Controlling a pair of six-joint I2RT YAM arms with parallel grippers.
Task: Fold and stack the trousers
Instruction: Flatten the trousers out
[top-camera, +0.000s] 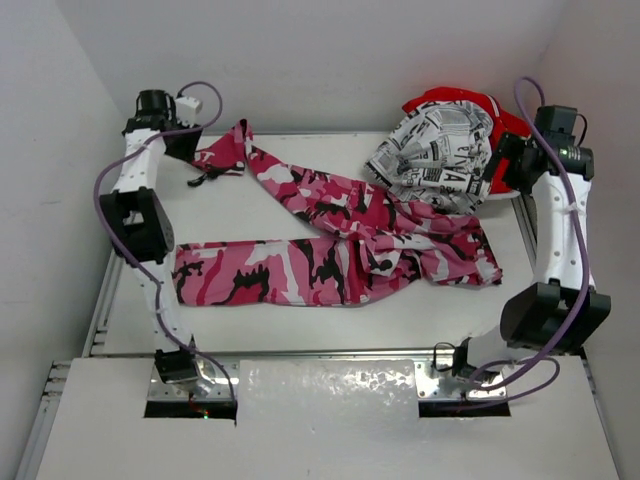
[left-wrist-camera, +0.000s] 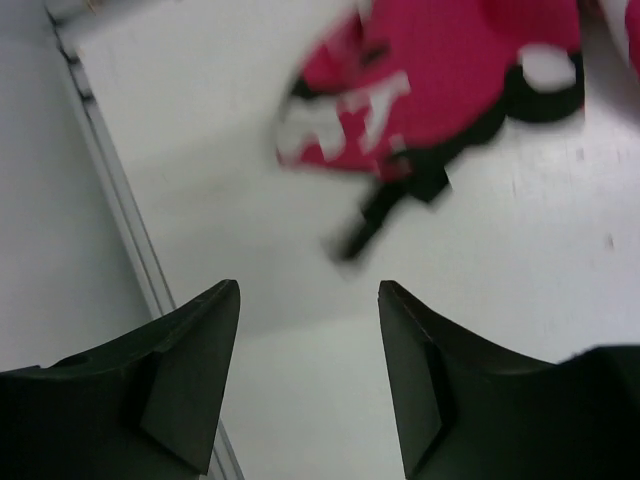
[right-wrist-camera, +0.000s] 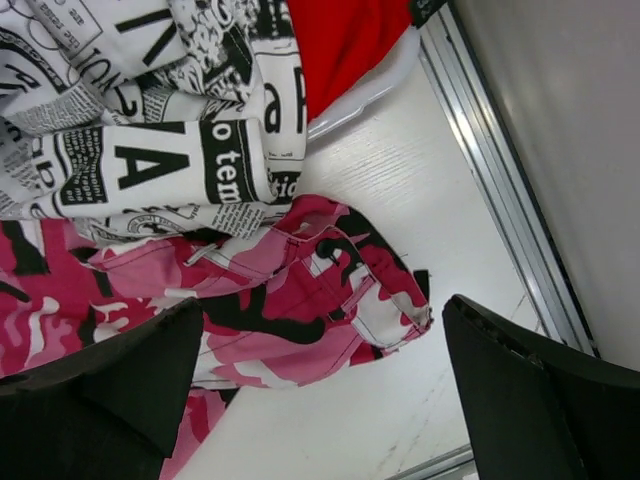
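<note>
The camouflage trousers (top-camera: 340, 240) lie spread across the table, one leg running to the far left corner, the other toward the left edge. The newsprint trousers (top-camera: 435, 155) lie bunched at the back right, partly over the camouflage waist, with the red trousers (top-camera: 470, 100) behind them. My left gripper (top-camera: 185, 145) hangs open and empty above the far leg's end (left-wrist-camera: 420, 90). My right gripper (top-camera: 500, 165) is open and empty above the camouflage waist corner (right-wrist-camera: 320, 280), beside the newsprint cloth (right-wrist-camera: 150, 150) and the red cloth (right-wrist-camera: 340, 40).
A metal rail runs along the table's left edge (left-wrist-camera: 120, 210) and right edge (right-wrist-camera: 500, 180), with white walls close behind on both sides. A foil-like sheet (top-camera: 330, 385) covers the near ledge between the arm bases.
</note>
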